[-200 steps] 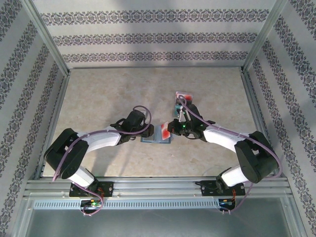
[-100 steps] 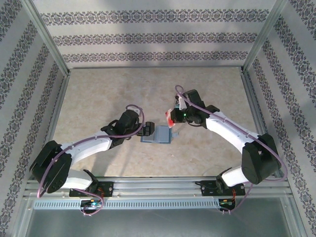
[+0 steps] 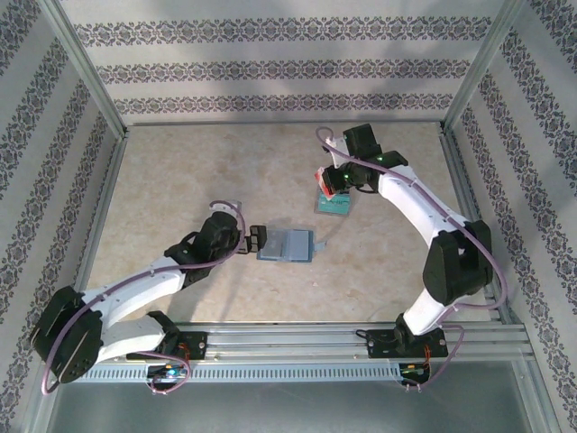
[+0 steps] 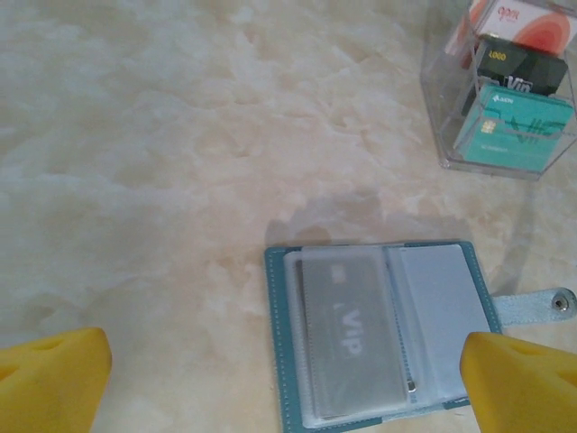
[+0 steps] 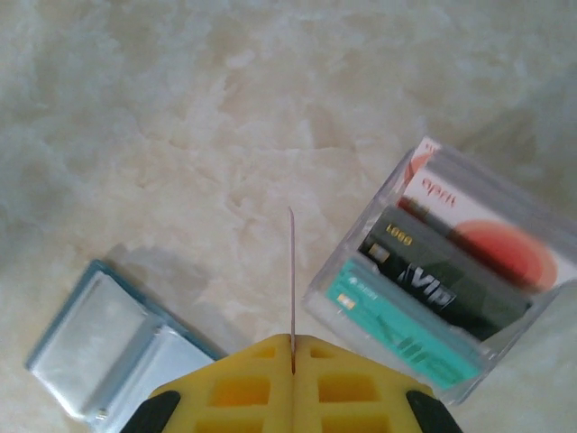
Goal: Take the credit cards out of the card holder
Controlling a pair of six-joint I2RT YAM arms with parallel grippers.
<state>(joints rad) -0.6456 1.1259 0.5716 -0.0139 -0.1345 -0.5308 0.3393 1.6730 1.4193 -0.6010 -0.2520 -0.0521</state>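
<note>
The small teal-blue folding card holder (image 4: 442, 307) lay open and flat on the pale marbled tabletop (image 4: 180, 135), snap tab out to one side, with a grey "VIP" plastic card (image 4: 350, 347) under its clear pocket. Whether another card sat behind that one was hard to tell through the film.

The left gripper (image 3: 258, 241) hovered just beside the holder, jaws spread wide and touching nothing. The right gripper (image 5: 291, 347) was clamped on a thin red card (image 5: 291, 271), seen edge-on, above a transparent plastic box (image 4: 487, 168) that already held a red-orange and white card (image 5: 487, 225), a dark card (image 5: 433, 275) and a teal card (image 5: 397, 329), leaning in a row.

The pinch on the red card was narrow, so it could twist or slip on release. Coming down off line, it might strike the box wall or the standing cards and tip the light box. The holder was unpinned, so tugging the grey card could drag it along.
</note>
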